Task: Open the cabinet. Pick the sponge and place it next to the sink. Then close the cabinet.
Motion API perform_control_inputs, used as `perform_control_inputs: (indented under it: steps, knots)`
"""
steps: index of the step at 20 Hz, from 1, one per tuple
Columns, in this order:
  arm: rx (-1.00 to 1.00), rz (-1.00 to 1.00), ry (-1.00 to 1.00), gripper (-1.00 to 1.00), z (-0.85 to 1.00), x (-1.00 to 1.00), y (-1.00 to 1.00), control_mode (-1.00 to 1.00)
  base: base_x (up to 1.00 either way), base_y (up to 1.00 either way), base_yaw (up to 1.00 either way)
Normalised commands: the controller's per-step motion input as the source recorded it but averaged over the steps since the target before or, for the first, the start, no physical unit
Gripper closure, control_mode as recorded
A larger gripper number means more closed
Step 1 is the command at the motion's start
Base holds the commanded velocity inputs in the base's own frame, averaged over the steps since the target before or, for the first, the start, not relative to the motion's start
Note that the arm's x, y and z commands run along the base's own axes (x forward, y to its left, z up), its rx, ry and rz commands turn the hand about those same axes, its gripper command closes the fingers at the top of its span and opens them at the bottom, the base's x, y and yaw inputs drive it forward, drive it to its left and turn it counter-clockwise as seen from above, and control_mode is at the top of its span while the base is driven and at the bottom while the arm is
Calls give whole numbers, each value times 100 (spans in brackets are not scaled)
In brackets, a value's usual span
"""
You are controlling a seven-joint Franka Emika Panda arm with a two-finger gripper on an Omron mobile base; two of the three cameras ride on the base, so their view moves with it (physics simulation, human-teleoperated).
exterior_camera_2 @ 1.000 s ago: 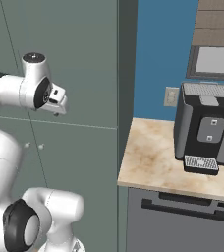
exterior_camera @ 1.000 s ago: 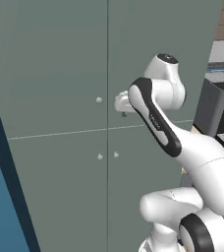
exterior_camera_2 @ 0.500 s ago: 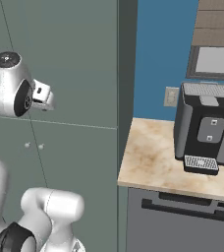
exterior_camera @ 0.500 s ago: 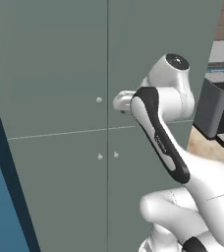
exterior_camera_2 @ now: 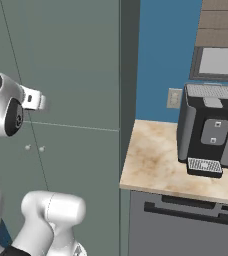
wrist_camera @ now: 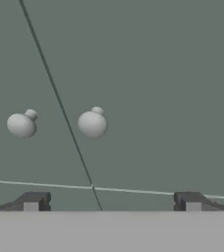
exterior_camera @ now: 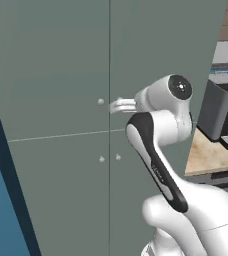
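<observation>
The cabinet (exterior_camera: 61, 75) is tall and grey-green. It fills the left and middle of the left base view, and all its doors are shut. Two round pale knobs (wrist_camera: 92, 122) sit side by side in the left middle of the hand view, one on each side of the door gap. The gripper (wrist_camera: 111, 201) is at the bottom of that view, close to the doors. Its fingers (wrist_camera: 31, 201) are spread wide apart and hold nothing. A dark coffee machine (exterior_camera_2: 212, 131) stands on the light counter (exterior_camera_2: 156, 165) at the right of the right base view.
</observation>
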Motion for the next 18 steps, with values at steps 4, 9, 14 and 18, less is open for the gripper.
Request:
perform_control_inputs:
  steps: [4,9,14,18]
  knots:
    - [0,0,-4,-100,0,22,25,-100,0,0,0]
    - [-5,-4,2,-100,11,14,11,-100,0,0,0]
    - [-4,-13,10,-100,43,11,9,-100,0,0,0]
    - [0,-16,13,-100,35,14,5,-100,0,0,0]
